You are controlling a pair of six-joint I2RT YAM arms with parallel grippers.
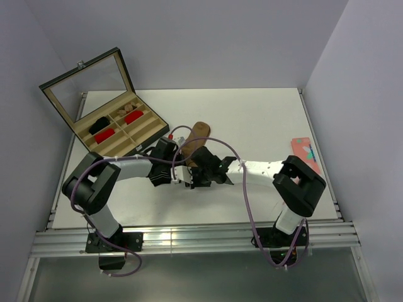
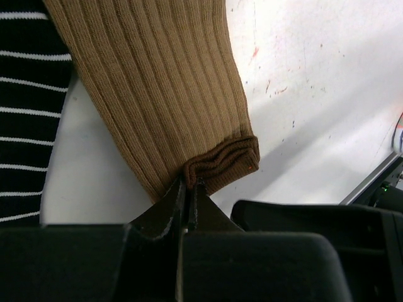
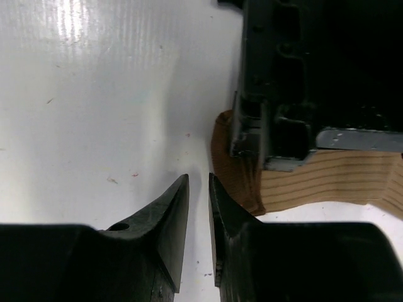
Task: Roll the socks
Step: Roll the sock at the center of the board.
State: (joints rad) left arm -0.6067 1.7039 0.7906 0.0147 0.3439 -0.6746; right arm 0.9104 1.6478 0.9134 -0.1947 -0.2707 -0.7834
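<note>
Two robot arms meet at a tan sock [image 1: 196, 133] in the middle of a white table [image 1: 264, 113]; rolling has barely begun.

The tan sock lies flat, stretched toward the far edge, with only a thin doubled lip at its cuff end, nearest the arms. The left gripper [image 2: 187, 187] is closed, its tips pinching the edge of that cuff. The right gripper [image 3: 199, 189] hovers just beside the cuff over bare table, jaws slightly parted and holding nothing. The black striped sock [image 2: 25, 107] lies alongside the tan one, touching part of its side, and what shows of it looks flat too. Nearly the whole roll appears left to do.
</note>
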